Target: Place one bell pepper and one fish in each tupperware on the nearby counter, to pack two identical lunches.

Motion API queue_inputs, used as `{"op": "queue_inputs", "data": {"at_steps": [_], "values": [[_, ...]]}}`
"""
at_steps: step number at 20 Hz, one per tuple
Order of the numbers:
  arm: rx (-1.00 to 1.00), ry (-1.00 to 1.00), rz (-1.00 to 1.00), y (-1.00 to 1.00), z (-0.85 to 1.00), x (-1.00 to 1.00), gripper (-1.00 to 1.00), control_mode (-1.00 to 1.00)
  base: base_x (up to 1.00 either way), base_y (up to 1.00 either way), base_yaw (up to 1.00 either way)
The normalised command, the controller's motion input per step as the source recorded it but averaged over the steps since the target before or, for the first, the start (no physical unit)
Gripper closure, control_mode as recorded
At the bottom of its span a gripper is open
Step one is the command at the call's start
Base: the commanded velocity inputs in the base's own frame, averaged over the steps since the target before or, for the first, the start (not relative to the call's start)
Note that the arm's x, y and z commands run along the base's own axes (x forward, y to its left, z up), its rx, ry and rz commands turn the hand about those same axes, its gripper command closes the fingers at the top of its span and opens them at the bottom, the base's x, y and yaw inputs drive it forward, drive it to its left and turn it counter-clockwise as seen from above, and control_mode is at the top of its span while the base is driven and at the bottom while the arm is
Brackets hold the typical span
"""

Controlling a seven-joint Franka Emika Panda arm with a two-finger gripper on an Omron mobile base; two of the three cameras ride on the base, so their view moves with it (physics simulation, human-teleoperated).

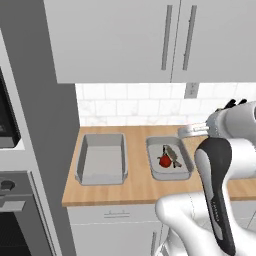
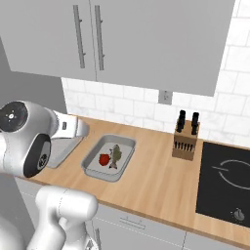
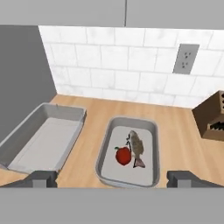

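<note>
on the worktop (image 1: 137, 187), the right tupperware (image 3: 150, 126) holds a bell pepper (image 3: 123, 155) and fish (image 3: 136, 146); the left tupperware (image 3: 26, 148) is bare. fingers (image 3: 41, 178) spread wide, holding nothing. next, fetch another pair, releasing low inside the bare tub.

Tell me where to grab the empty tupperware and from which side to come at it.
Grip the empty tupperware by one long raised wall, coming from above, one finger inside and one outside. The tub looks far wider than the open hand, and its upright rim is probably the only thin part. The other tupperware holds the pepper and fish.
</note>
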Motion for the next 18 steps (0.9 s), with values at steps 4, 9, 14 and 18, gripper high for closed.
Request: {"op": "queue_inputs", "data": {"at_steps": [4, 9, 14, 18], "values": [[0.0, 0.0, 0.0, 0.0, 0.0, 0.0, -1.0, 1.0, -0.83, 0.03, 0.0], [0.0, 0.0, 0.0, 0.0, 0.0, 0.0, -1.0, 1.0, -1.0, 0.0, 0.0], [0.0, 0.0, 0.0, 0.0, 0.0, 0.0, -1.0, 1.0, -1.0, 0.62, 0.01], [0.0, 0.0, 0.0, 0.0, 0.0, 0.0, -1.0, 1.0, -1.0, 1.0, 0.05]]}}
